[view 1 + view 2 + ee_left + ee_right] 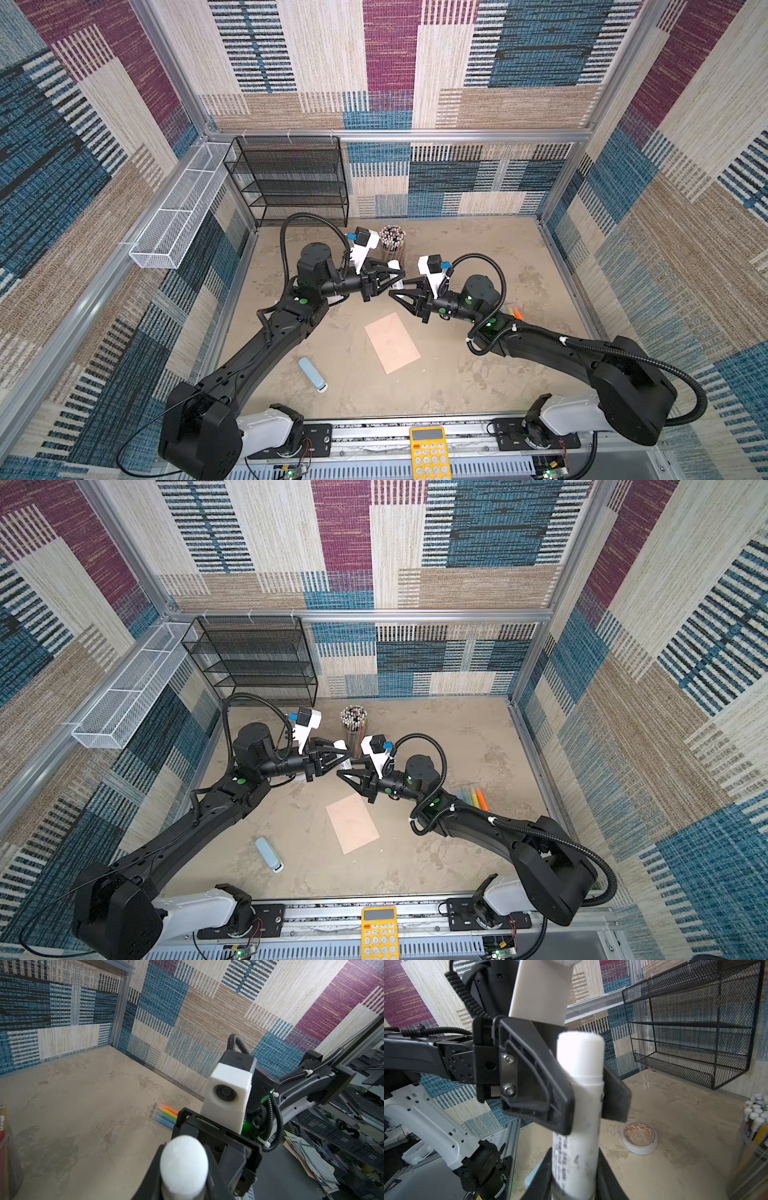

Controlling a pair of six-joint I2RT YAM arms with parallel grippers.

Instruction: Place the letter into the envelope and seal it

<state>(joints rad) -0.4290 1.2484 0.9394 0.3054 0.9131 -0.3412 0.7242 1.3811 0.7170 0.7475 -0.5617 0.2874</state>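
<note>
The peach envelope [392, 343] [352, 823] lies flat on the table in front of both grippers, with no flap showing. The letter is out of view. A white glue stick [395, 266] [578, 1105] hangs in the air between the two arms. My left gripper [400, 275] [348, 754] [184, 1167] is shut on its upper part. My right gripper [392, 293] [340, 774] [575, 1178] is shut on its printed body, just below the left fingers [537, 1093]. Both grippers hover above the table behind the envelope.
A cup of pencils [392, 241] stands right behind the grippers. A roll of tape [639, 1138] lies under the left arm. Highlighters [473, 798] lie at the right. A light-blue oblong [311, 374] lies front left, a black mesh shelf [291, 178] back left, and a yellow calculator [429, 453] at the front rail.
</note>
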